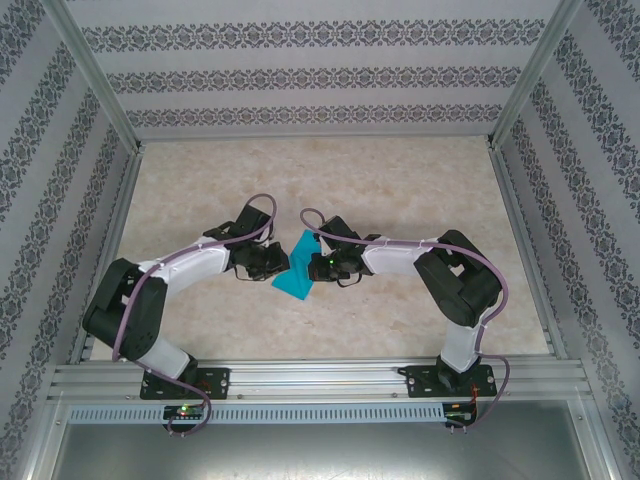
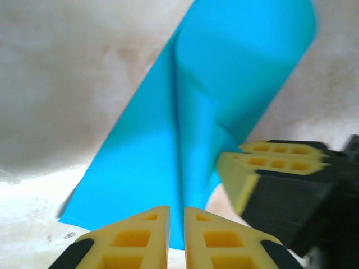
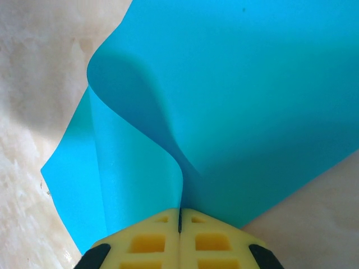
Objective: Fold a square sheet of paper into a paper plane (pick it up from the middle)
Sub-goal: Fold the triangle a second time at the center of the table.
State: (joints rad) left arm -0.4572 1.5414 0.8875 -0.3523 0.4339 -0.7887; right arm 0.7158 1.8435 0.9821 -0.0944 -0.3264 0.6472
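Observation:
The square sheet of paper (image 1: 298, 270) is teal-blue and lies curled between my two grippers on the middle of the table. My right gripper (image 3: 180, 210) is shut on a pinched ridge of the paper (image 3: 252, 101), which bows away to both sides. My left gripper (image 2: 176, 208) stands with a narrow gap between its yellow fingers. A crease of the paper (image 2: 224, 84) runs down into that gap, and the fingers do not press it. The right gripper's yellow fingers (image 2: 263, 159) show at the sheet's right edge in the left wrist view. From above, the left gripper (image 1: 283, 262) and right gripper (image 1: 312, 265) face each other.
The beige marbled tabletop (image 1: 330, 180) stretches behind the arms, enclosed by patterned walls and metal frame posts (image 1: 95, 75). An aluminium rail (image 1: 320, 380) carrying both arm bases runs along the near edge.

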